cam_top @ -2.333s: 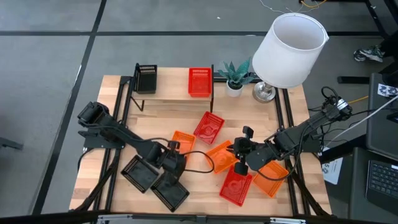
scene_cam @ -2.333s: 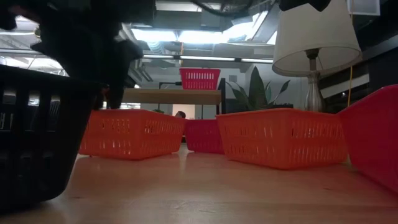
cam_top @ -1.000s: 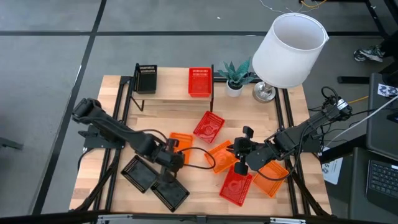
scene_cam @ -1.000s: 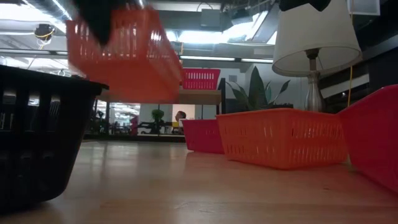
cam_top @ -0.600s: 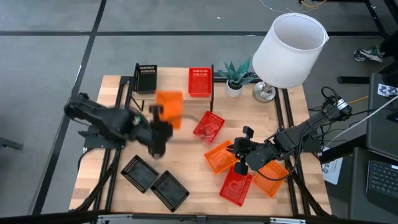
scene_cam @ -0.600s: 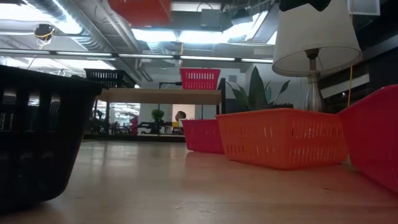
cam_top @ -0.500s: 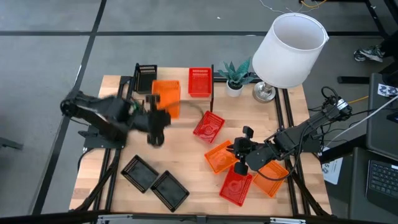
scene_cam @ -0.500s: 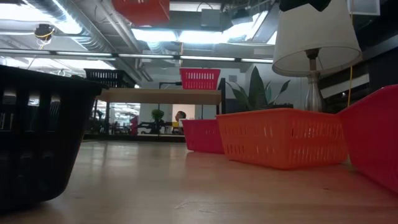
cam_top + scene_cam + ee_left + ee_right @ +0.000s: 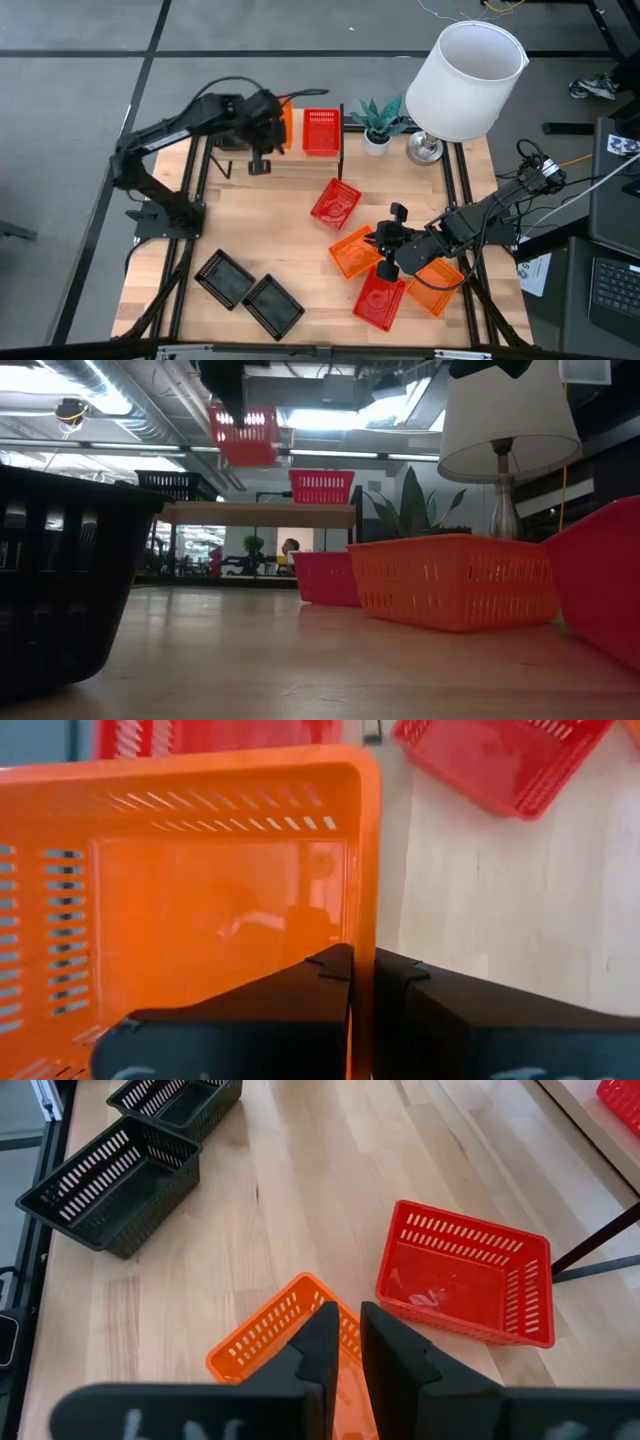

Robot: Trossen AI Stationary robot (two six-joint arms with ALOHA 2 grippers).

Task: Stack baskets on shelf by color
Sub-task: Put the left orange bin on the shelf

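My left gripper (image 9: 274, 128) holds an orange basket (image 9: 245, 432) in the air over the shelf (image 9: 282, 158), between the black basket (image 9: 236, 125) and the red basket (image 9: 320, 130) that stand on its plank. On the table's right half, my right gripper (image 9: 386, 256) hovers empty over a second orange basket (image 9: 350, 250). A red basket (image 9: 335, 203) lies mid-table. Another red basket (image 9: 380, 298) and an orange one (image 9: 437, 285) lie near the right gripper. Two black baskets (image 9: 222, 277) (image 9: 272, 305) rest at the near left. My left gripper pinches one side wall (image 9: 362, 920) of the orange basket at its rim, one finger (image 9: 325, 975) inside and one outside. The fingers point down from above. The basket hangs below them, clear of the shelf, opening up. My right gripper has nothing between its nearly closed fingers, well above the orange basket, coming slanting from above. The fingers hide part of the basket. The basket (image 9: 270, 1345) rests on the table.
A white-shaded lamp (image 9: 465, 75) and a small potted plant (image 9: 378, 120) stand at the far right, beside the shelf. Black rails run along the table's left and right edges. Bare wood lies between the shelf and the near black baskets.
My left gripper has lifted the orange basket off the table's near middle and carried it up and toward the far edge, until it hangs over the shelf between the black and red baskets. The basket is clear of every surface.
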